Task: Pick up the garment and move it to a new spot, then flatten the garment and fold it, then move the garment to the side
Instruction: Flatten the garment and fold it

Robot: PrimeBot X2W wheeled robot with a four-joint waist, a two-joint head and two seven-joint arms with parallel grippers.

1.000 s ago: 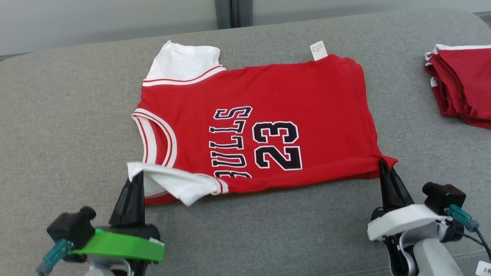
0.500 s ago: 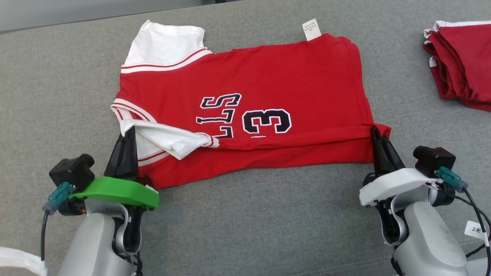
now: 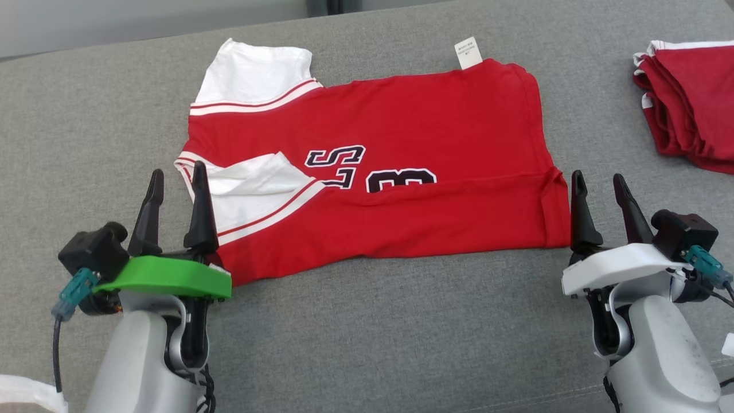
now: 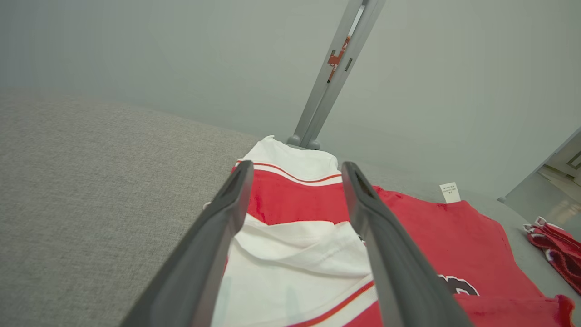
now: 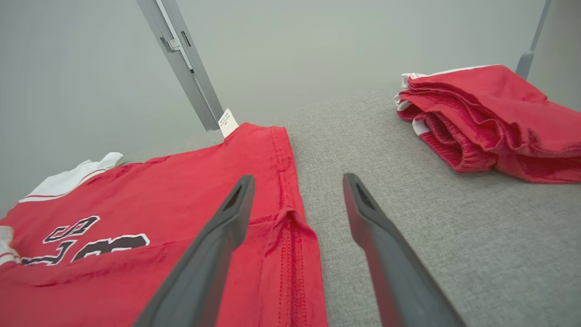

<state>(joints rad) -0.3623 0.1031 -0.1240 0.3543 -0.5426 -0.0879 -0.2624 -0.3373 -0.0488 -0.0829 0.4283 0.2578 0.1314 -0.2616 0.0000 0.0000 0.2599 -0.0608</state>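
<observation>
The red jersey (image 3: pixel 413 120) lies on the grey fabric surface (image 3: pixel 367 321), its near edge laid over the lettering, so folding is judged to be under way. The left gripper (image 3: pixel 176 172) and right gripper (image 3: pixel 596 176) stand spread and empty at its near corners. A fresh grasp is called for, likely for a second fold.

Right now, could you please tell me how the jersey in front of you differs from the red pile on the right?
The jersey lies spread wide, its near edge folded over; the pile is bundled into compact layers. The jersey shows black print; the pile shows none from here. Both are red with white trim and rest on the grey cushion.
</observation>
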